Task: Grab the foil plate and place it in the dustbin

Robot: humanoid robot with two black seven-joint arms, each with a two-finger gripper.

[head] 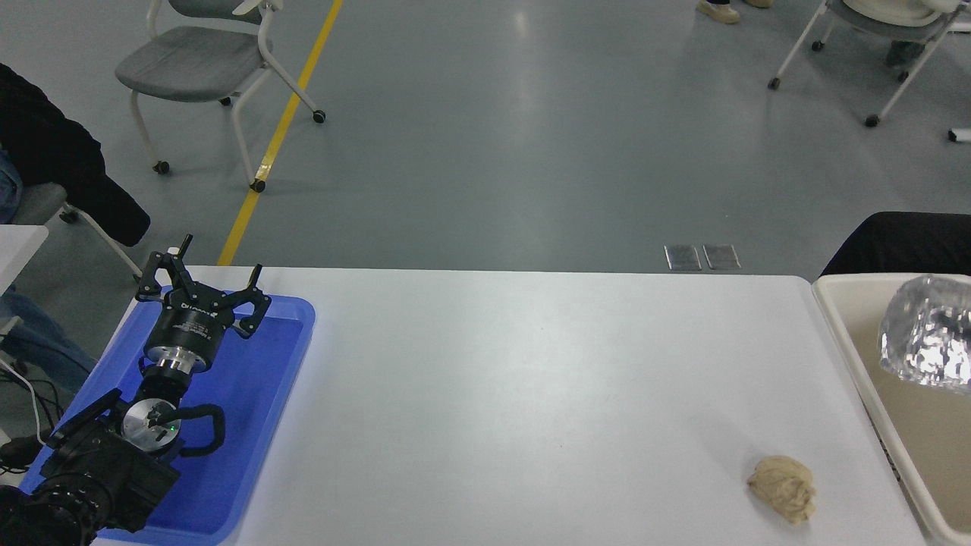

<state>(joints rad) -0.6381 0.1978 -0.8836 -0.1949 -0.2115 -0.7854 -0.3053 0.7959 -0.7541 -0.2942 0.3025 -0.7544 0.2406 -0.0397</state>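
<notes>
Foil plate (927, 332) sits over the dustbin (838, 318) at the right edge; thin, light and crumple-prone, best held by its rim. Right fingers unseen; left gripper (199, 284) parked, fingers spread, empty.

The plate (927, 331) is blurred and cut off by the right edge, so its full shape and whatever may hold it cannot be told. The bin (842, 318) runs off the right and bottom edges. The left arm's base is cut off at the lower left corner.
</notes>
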